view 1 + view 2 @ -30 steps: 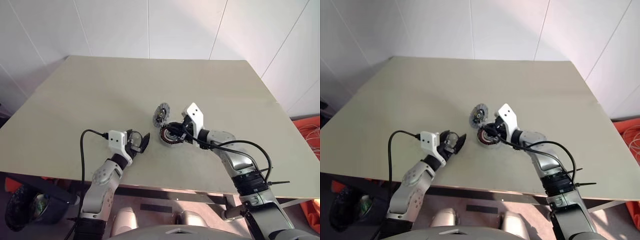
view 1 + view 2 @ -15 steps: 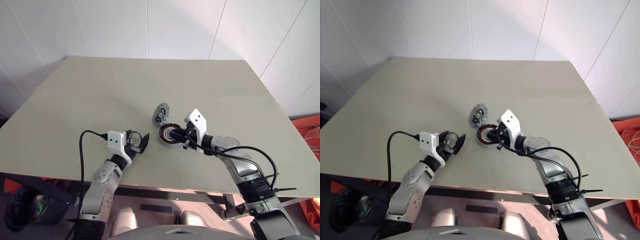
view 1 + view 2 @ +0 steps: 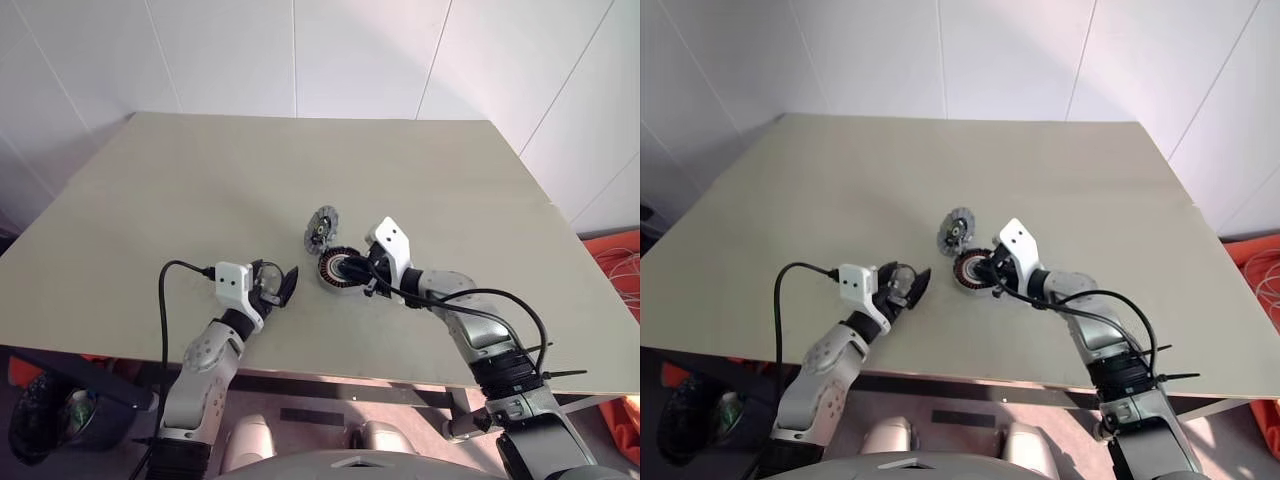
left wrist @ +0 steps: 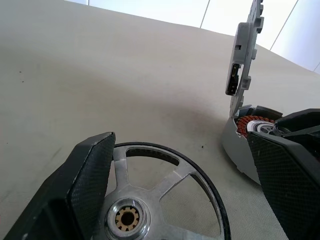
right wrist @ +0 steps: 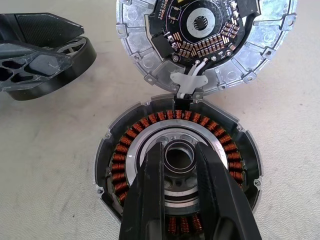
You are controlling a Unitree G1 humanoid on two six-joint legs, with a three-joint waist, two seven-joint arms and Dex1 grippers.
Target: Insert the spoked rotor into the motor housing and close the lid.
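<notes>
Right wrist view — right gripper (image 5: 180, 165) nearly clenched, lower over motor housing (image 5: 177, 165) than before — left gripper (image 3: 277, 285) spread around spoked rotor (image 4: 150, 200).

On the beige table (image 3: 200, 190) we find the round copper-wound motor housing (image 3: 338, 271) near the middle. Its hinged silver circuit-board lid (image 3: 322, 229) stands upright at the housing's eleven o'clock, joined at its far rim. Our right gripper (image 5: 186, 165) reaches in from four o'clock, its tips over the housing's centre. At the housing's nine o'clock, apart from it, the grey spoked rotor (image 4: 150, 200) lies between the jaws of our left gripper (image 3: 277, 285).
</notes>
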